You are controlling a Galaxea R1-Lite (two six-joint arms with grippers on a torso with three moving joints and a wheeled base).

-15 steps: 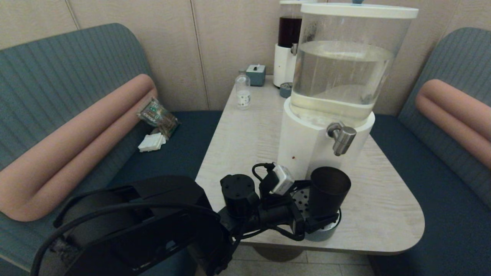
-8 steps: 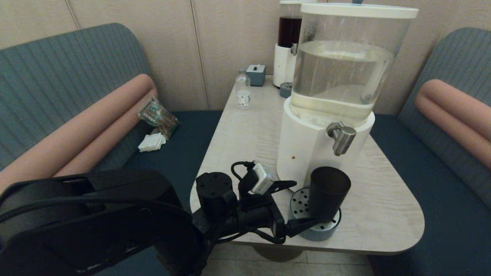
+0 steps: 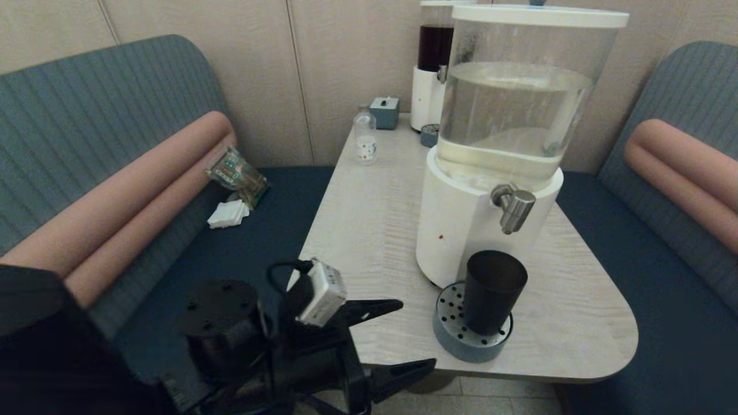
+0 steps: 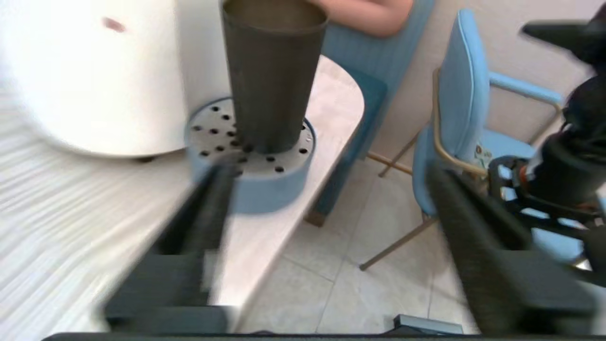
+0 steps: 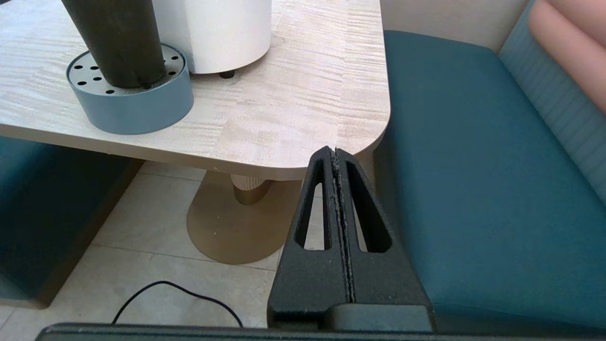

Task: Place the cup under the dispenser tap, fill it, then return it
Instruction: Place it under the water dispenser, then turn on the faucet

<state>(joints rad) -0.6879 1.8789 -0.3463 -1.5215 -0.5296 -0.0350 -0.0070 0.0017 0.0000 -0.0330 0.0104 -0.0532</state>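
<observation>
The dark tumbler cup (image 3: 493, 291) stands upright on a round blue-grey drip tray (image 3: 461, 346), straight below the silver dispenser tap (image 3: 513, 207) of the big clear-tank dispenser (image 3: 461, 230). My left gripper (image 3: 416, 333) hangs open and empty at the table's front edge, well to the left of the cup. The left wrist view shows the cup (image 4: 272, 80) and tray (image 4: 265, 189) beyond that gripper (image 4: 329, 173), clear of both fingers. My right gripper (image 5: 335, 151) is shut on nothing, parked low by the table's front right corner; the cup (image 5: 116, 42) is far from it.
A small clear bottle (image 3: 365, 138), a little blue box (image 3: 384, 112) and the slim dark-liquid dispenser (image 3: 432, 63) stand at the table's far end. Bench seats flank the table; a snack packet (image 3: 236, 173) and napkins (image 3: 228, 214) lie on the left one. A blue chair (image 4: 454, 118) stands nearby.
My left gripper has let go of the cup and drawn back to the left and toward me. The cup stays standing on the drip tray under the tap.
</observation>
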